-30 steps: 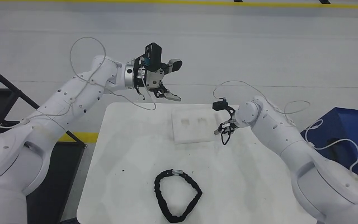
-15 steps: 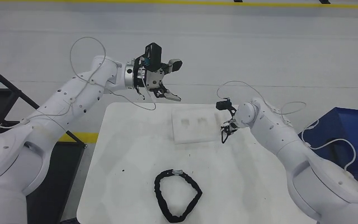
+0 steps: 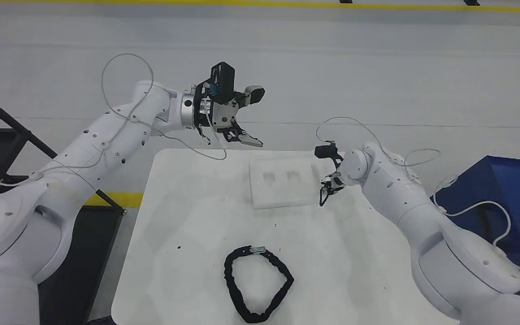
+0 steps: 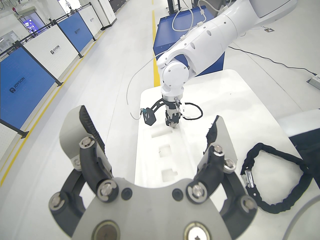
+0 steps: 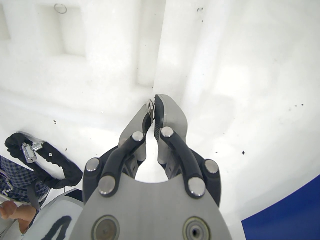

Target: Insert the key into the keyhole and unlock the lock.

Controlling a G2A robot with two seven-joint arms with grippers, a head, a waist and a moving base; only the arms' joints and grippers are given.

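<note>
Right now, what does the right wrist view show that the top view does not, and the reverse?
Right wrist view: the right gripper shut on the key at the tray's edge, and a small ring lying in a tray pocket. Top view: the left gripper, open, held off the table's far edge, and the lock's whole chain loop. Both: tray, lock, right gripper.

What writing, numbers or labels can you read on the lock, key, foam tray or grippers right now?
Chain lock: none legible, on sleeve or metal cylinder.
Key, pinched in the right gripper: seen edge-on, no marking readable.
Foam tray: none.
Left gripper, open: none.
Barrier panels in the room: a printed brand logo, left unquoted.
</note>
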